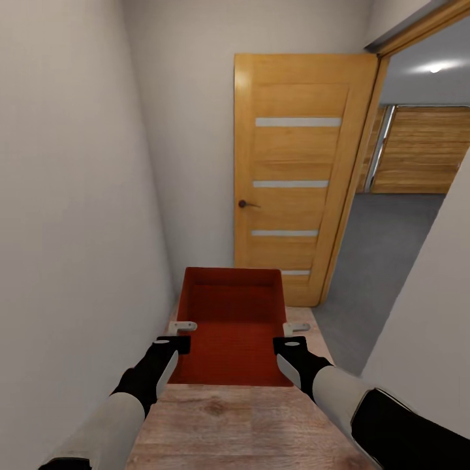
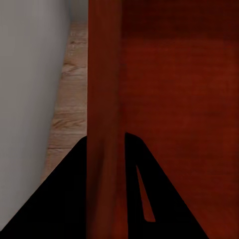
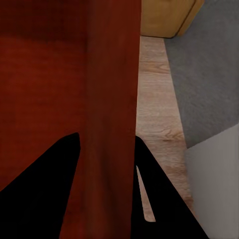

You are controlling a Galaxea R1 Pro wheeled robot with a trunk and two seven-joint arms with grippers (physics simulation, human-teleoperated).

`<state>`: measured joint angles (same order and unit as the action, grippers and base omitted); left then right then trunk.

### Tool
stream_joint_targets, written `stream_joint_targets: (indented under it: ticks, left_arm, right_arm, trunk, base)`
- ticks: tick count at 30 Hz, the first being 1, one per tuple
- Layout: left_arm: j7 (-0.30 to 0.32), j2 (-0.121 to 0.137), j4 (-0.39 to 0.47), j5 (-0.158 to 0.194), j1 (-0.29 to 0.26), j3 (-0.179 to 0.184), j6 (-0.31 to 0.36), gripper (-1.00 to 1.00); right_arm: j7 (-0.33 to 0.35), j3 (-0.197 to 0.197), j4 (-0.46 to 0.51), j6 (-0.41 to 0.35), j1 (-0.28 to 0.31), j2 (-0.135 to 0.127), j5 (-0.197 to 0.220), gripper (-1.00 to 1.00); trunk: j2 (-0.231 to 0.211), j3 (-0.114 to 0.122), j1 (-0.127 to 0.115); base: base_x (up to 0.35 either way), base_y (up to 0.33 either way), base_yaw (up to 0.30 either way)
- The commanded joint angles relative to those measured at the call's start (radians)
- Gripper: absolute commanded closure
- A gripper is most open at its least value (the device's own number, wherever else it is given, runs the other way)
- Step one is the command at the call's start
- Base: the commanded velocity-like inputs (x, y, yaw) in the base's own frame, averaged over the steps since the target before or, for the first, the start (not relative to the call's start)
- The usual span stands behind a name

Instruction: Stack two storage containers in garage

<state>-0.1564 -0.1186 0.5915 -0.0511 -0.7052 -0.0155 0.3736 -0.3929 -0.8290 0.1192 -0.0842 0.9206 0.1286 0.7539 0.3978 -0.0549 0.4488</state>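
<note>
Head view: a narrow hallway with pale walls and a light wood plank floor (image 1: 261, 424), seen from just behind the robot's two arms.
Container: one orange-red open-top storage container (image 1: 230, 326) is held out in front of the robot, level, between both arms and above the plank floor.
Left hand: the left hand (image 1: 175, 334) is clamped on the container's left wall about midway along it; in the left wrist view the dark fingers (image 2: 59, 209) sit one on either side of that red wall (image 2: 104, 99).
Right hand: the right hand (image 1: 292, 334) grips the opposite wall the same way; the right wrist view shows its fingers (image 3: 45, 194) straddling the wall (image 3: 112, 99), with plank floor and grey floor beyond.
Door: a wooden door (image 1: 297, 176) with pale horizontal strips stands open just ahead of the container.
Garage: through the opening to the right of the door lies the dark grey concrete floor (image 1: 385, 248), with a wooden slatted door (image 1: 424, 150) on its far side.
</note>
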Motion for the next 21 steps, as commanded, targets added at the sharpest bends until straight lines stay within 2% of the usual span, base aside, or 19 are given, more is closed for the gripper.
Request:
stream_joint_targets:
  ticks: [1, 21]
  left_arm:
    - [0.0, -0.015, 0.0, 0.004, 0.0, -0.001, 0.047, 1.0]
    - [-0.002, -0.015, 0.003, 0.004, 0.0, -0.001, 0.047, 1.0]
  right_arm:
    - [-0.003, -0.047, 0.034, 0.015, 0.001, 0.0, -0.024, 1.0]
    - [-0.003, -0.047, 0.034, 0.015, 0.001, 0.0, -0.024, 1.0]
  trunk:
    - [0.002, -0.002, 0.001]
    - [0.002, -0.002, 0.001]
  base:
    - [0.322, 0.0, 0.0]
    - [0.311, 0.0, 0.0]
